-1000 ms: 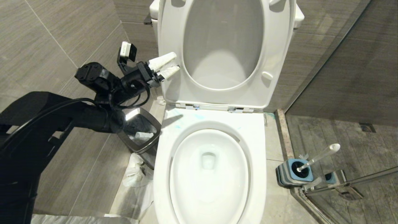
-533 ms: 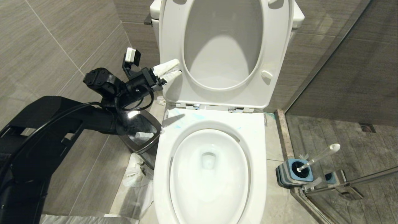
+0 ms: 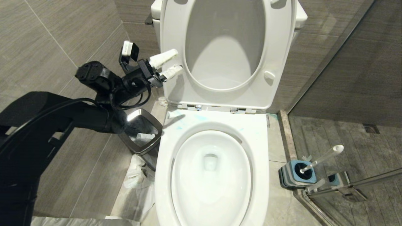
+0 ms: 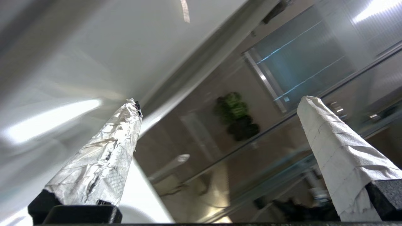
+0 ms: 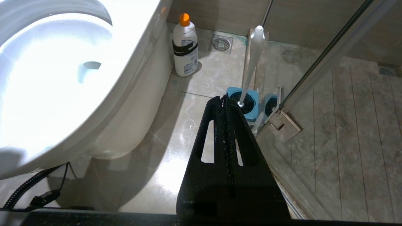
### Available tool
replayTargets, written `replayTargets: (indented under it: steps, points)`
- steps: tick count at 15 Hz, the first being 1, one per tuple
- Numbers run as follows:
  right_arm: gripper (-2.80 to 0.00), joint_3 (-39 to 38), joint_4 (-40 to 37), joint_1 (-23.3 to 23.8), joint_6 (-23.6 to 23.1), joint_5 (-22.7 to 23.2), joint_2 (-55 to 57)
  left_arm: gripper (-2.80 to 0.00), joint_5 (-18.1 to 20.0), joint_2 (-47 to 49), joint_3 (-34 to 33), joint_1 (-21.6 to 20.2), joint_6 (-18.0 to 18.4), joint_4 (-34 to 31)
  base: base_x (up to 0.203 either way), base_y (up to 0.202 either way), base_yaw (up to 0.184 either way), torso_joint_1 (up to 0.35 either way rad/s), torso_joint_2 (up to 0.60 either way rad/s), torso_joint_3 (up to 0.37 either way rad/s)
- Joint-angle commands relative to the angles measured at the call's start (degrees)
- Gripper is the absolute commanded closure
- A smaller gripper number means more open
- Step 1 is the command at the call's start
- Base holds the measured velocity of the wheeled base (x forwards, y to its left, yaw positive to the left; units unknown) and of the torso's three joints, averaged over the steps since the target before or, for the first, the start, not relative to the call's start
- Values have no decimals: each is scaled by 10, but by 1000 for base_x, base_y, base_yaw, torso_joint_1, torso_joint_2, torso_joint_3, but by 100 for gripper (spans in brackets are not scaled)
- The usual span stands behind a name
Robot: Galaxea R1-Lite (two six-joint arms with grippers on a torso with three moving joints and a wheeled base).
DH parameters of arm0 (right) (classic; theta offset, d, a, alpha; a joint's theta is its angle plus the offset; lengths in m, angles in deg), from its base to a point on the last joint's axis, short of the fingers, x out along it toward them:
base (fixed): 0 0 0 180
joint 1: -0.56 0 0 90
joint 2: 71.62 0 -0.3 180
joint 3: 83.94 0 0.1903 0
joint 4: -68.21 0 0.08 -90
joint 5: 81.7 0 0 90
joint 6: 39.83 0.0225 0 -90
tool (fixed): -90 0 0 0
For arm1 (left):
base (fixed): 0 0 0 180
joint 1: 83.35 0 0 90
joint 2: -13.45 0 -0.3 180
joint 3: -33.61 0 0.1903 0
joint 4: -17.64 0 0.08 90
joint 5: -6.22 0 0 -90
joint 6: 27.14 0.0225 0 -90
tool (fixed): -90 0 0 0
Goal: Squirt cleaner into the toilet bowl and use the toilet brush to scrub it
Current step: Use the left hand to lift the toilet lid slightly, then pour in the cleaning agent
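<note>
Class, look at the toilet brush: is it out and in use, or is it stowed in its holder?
Stowed. The toilet brush stands tilted in its blue holder on the floor right of the toilet bowl, and no gripper touches it.

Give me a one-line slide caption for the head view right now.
Left tool open beside the raised seat of the toilet bowl; toilet brush in its holder.

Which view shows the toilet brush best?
The right wrist view: the toilet brush stands in its blue holder, whole handle visible. The head view shows it smaller, at the right. The left wrist view doesn't clearly show it.
</note>
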Motion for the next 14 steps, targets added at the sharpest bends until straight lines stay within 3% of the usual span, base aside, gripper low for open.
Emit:
replayTargets:
  steps: [1, 6, 8, 10, 11, 13, 14]
  points:
    - [0, -7, 0, 0, 0, 0, 0, -280, 0, -74, -28, 0, -78, 6, 0, 0, 0, 0, 0, 0]
    - [0, -7, 0, 0, 0, 0, 0, -280, -39, -230, -119, 16, -325, -7, 0, 0, 0, 0, 0, 0]
    - [0, -7, 0, 0, 0, 0, 0, -280, -39, -299, -173, 43, -387, -45, 0, 0, 0, 0, 0, 0]
    - [0, -7, 0, 0, 0, 0, 0, -280, -22, -344, -197, 63, -401, -139, 0, 0, 0, 0, 0, 0]
    - [0, -7, 0, 0, 0, 0, 0, -280, 9, -352, -200, 64, -385, -163, 0, 0, 0, 0, 0, 0]
    - [0, -7, 0, 0, 0, 0, 0, -280, 69, -371, -198, 57, -296, -226, 0, 0, 0, 0, 0, 0]
    - [0, -7, 0, 0, 0, 0, 0, -280, 88, -385, -192, 54, -275, -263, 0, 0, 0, 0, 0, 0]
